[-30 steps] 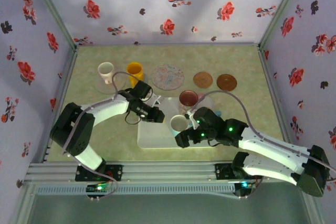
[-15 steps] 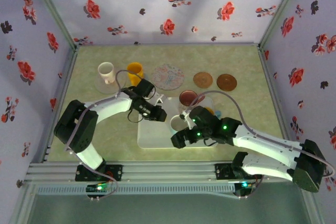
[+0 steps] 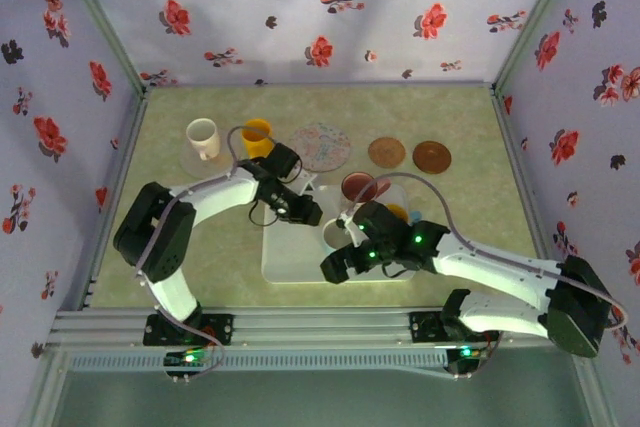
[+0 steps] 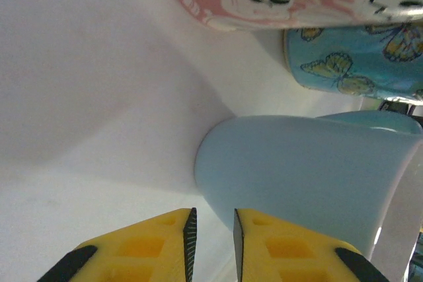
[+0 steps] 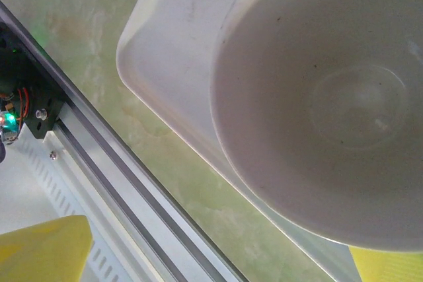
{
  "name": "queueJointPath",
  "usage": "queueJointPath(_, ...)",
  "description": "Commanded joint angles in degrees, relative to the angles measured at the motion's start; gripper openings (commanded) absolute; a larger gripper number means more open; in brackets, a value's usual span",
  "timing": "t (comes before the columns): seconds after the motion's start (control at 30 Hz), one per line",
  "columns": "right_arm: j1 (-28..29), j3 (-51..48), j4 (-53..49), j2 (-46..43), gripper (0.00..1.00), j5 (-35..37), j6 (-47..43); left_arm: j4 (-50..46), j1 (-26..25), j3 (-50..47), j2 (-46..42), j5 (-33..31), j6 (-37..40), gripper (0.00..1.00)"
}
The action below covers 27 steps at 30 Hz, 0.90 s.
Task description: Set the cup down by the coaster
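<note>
overhead, a white cup point(image 3: 336, 235) stands upright in a white tray point(image 3: 285, 265) near the front of the table. it is probably the cup to be moved. the right gripper point(image 5: 215, 257) hangs over it with its yellow fingers point(image 5: 41, 250) spread wide. both fingers are off to one side of the cup's mouth and nothing is gripped.

the left gripper point(image 4: 213, 232) is low over the tray floor, its jaws barely parted and holding nothing. the same cup, pale blue outside point(image 4: 301, 176), stands just ahead of it.

the white cup looks rigid, glossy and light. it is likely ceramic or hard plastic, so it could be slippery and might chip if knocked. a pinch across the rim, one finger inside and one outside, seems the safest hold.

the coasters point(image 3: 386, 152) lie beyond the tray, well apart from the cup.

parts of the cup's outer wall are cut off or covered by the arm. i cannot tell which coaster is meant. other cups crowd the tray's far end, partly hidden.
</note>
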Motion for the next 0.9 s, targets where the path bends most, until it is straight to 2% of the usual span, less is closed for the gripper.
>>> queueJointPath(0.0,0.4,2.5,2.6,1.6,1.0,-1.9,-1.2,-2.6,-0.5,2.7,1.4,1.9,2.8,0.24)
queueJointPath(0.6,0.4,6.2,4.8,6.1,1.0,-5.8,-2.8,-5.8,-0.5,9.3,7.2,3.2,6.1,0.23)
queueJointPath(0.87,0.4,9.2,-1.3,3.4,1.0,-4.6,-5.0,-7.0,0.8,12.0,8.1,1.7,7.0,0.22)
